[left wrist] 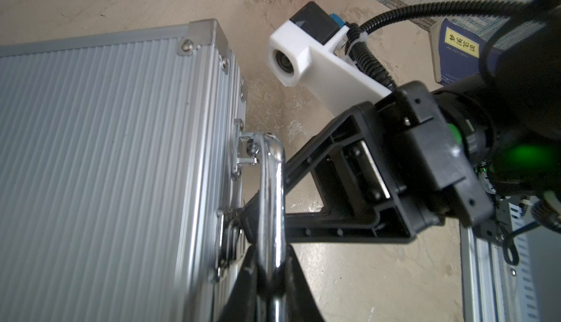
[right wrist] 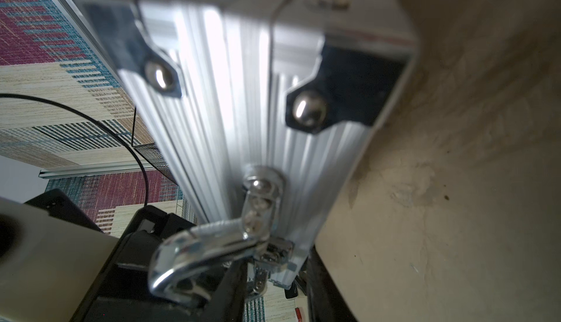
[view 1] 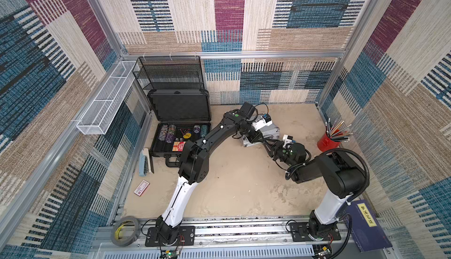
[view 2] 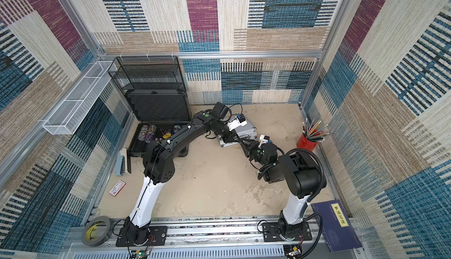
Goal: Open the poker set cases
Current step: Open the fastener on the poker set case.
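Left gripper (left wrist: 270, 278) clamps the silver case (left wrist: 106, 153) by its chrome handle (left wrist: 271, 199); right gripper (right wrist: 273, 275) straddles its latch (right wrist: 274, 252), jaws slightly apart.

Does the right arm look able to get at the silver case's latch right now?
Probably yes. The right gripper sits at the latch of the silver case, behind the chrome handle; the left gripper clamps that handle further along, off the latch.

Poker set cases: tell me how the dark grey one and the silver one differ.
The dark grey case stands open, lid raised, chips showing; the silver aluminium case lies shut. The dark grey case is larger, the silver aluminium case smaller and ribbed. Both have carry handles.
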Tool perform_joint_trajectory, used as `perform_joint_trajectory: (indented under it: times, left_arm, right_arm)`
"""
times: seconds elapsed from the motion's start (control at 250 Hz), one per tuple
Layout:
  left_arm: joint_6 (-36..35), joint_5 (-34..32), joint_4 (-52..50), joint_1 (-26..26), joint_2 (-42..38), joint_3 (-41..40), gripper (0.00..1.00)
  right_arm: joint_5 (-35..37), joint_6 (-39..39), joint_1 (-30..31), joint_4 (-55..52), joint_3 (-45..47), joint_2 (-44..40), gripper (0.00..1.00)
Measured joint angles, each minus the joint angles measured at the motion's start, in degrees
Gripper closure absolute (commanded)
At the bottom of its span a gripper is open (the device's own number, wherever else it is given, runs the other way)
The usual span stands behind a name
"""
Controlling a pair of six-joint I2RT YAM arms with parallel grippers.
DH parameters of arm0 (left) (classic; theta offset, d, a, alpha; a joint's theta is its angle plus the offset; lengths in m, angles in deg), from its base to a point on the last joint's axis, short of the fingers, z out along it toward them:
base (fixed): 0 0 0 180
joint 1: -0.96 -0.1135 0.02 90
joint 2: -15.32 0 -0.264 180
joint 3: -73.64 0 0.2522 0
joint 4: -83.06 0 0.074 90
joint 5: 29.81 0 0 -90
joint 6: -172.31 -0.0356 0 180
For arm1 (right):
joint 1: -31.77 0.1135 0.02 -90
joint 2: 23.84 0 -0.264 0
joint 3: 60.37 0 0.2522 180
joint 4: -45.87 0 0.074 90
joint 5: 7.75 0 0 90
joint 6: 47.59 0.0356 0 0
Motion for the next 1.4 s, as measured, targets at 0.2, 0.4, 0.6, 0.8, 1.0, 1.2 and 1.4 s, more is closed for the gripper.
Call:
perform_joint_trajectory:
  times: [0.2, 0.4, 0.6, 0.8, 1.0, 1.2, 1.4]
  left_arm:
    - [0.0, 0.1, 0.0, 0.0, 0.0, -0.2, 1.00]
    - [0.0, 0.1, 0.0, 0.0, 0.0, -0.3, 1.00]
    - [0.1, 0.1, 0.0, 0.0, 0.0, -0.3, 1.00]
    - [0.5, 0.7, 0.0, 0.0, 0.0, -0.3, 1.00]
    - [1.3, 1.2, 0.7, 0.0, 0.1, -0.4, 1.00]
    - [1.8, 1.4, 2.3, 0.0, 0.1, -1.3, 1.00]
    - [1.9, 1.4, 4.1, 0.0, 0.1, -2.7, 1.00]
  right_arm:
    - [0.2, -0.1, 0.2, -1.2, 0.0, -1.0, 0.67]
    - [0.3, -0.3, 0.2, -1.6, 0.0, -0.8, 0.60]
    - [1.1, 0.3, 0.5, 3.3, 1.2, 2.0, 0.62]
    - [1.7, 2.6, 0.8, 7.9, 2.4, 3.3, 0.66]
    - [2.1, 3.7, 0.8, 8.3, 1.7, 3.2, 0.68]
    - [2.7, 4.3, 0.8, 7.6, 1.4, 3.2, 0.73]
    - [3.2, 4.5, 0.8, 4.9, 1.4, 2.4, 0.81]
